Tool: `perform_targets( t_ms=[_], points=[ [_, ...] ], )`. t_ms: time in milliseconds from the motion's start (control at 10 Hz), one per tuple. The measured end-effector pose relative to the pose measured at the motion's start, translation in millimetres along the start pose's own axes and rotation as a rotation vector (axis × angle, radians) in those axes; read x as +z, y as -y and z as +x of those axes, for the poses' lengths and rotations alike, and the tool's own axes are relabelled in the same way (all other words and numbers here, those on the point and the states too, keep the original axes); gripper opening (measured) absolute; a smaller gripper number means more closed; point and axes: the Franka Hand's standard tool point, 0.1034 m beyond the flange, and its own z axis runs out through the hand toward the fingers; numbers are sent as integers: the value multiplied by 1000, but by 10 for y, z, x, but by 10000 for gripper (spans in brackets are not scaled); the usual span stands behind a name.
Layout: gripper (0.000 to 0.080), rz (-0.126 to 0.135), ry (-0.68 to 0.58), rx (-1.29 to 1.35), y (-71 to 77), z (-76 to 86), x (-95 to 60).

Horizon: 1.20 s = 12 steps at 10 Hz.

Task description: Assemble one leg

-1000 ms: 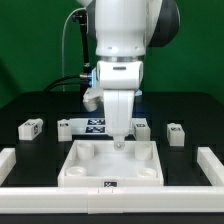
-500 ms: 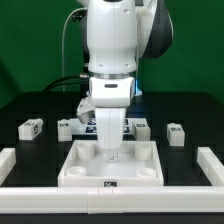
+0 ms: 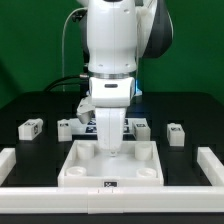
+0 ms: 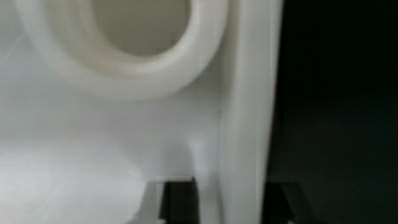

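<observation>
On the black tabletop (image 3: pixel 35 108) a leg (image 3: pixel 30 127) lies at the exterior view's left, well apart from the white panel (image 3: pixel 85 165), at whose far rim the end effector (image 3: pixel 110 151) sits low, its grip impossible to tell, with another leg (image 3: pixel 177 133) to the right.

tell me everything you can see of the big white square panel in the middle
The panel is a flat square of white plastic-looking material with a raised rim and a round ring socket near each corner. A small black-and-white tag sits on its front edge. It lies flat on the dark table, centred in the exterior view. The hand hangs low over its back half; whether they touch cannot be told.
</observation>
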Motion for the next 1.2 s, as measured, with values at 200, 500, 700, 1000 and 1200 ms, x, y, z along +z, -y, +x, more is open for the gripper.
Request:
perform_targets(
  t_ms=[200,500,700,1000,1200],
  points=[
    [54,-4,0,0,-10,1,-5],
    [54,-5,-1,0,-11,1,-5],
    [54,-5,-1,0,-11,1,-6],
    [54,-7,-3,6,-36,73,-22],
    [54,-10,-11,-23,-68,468,-22]
  ],
)
